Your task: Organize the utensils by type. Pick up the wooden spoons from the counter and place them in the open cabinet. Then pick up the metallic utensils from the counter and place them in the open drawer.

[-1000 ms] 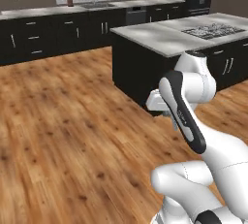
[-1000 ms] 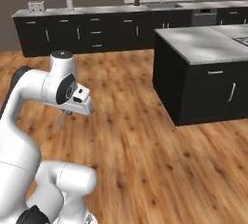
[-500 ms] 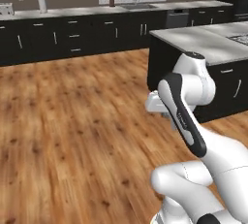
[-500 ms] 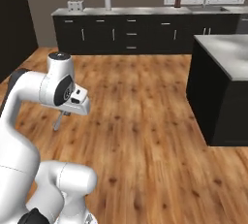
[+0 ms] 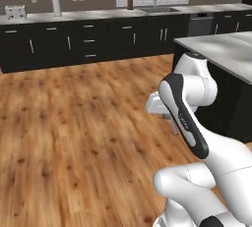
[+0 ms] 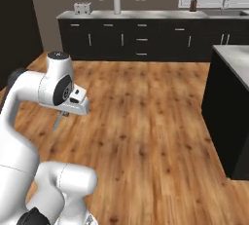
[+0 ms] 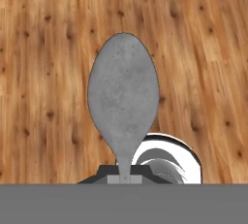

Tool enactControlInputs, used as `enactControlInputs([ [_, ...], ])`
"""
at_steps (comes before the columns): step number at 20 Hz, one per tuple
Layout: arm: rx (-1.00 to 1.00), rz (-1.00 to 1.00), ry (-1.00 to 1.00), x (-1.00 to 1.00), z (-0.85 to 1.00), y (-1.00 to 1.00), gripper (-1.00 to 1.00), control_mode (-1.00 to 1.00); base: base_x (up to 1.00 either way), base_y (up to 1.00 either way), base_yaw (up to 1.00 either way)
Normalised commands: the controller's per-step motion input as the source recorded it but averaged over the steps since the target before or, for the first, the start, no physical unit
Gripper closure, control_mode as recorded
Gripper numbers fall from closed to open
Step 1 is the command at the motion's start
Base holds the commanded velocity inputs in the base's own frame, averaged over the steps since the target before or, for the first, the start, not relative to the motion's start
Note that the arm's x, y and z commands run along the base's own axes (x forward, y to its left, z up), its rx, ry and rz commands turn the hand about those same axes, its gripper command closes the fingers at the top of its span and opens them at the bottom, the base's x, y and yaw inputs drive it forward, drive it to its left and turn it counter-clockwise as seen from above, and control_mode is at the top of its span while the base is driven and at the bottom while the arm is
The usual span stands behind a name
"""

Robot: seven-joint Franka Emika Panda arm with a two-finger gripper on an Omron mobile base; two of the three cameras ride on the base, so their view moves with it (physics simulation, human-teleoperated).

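Note:
My gripper is shut on the thin neck of a small silver spoon, one of the metallic utensils. Its oval bowl points away from the hand, over wooden floor. In the left base view the gripper hangs from the folded arm with the spoon pointing down. The right base view has the gripper at mid-left, the spoon slanting down from it. A long counter over black cabinet fronts runs along the far wall. The wooden spoons, the open cabinet and the open drawer are out of view.
A black island with a pale top stands close on the right. A toaster and a paper-towel roll sit on the far counter, with a sink further along. Wide wooden floor lies ahead.
The whole scene has slid to the right in both base views, so the base has turned or driven. The arm keeps the same folded pose with the spoon in its grip.

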Motion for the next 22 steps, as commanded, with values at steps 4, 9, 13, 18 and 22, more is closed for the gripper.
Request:
enactControlInputs([
  [4,0.0,0.0,0.0,0.0,0.0,0.0,1.0,1.0,1.0,0.19,0.0],
  [9,0.0,0.0,0.0,0.0,0.0,0.0,1.0,1.0,1.0,0.32,-0.07],
  [13,0.0,0.0,0.0,0.0,0.0,0.0,1.0,1.0,1.0,0.39,-0.19],
  [18,0.0,0.0,0.0,0.0,0.0,0.0,1.0,1.0,1.0,0.45,-0.27],
  [22,0.0,0.0,0.0,0.0,0.0,0.0,1.0,1.0,1.0,0.48,-0.33],
])
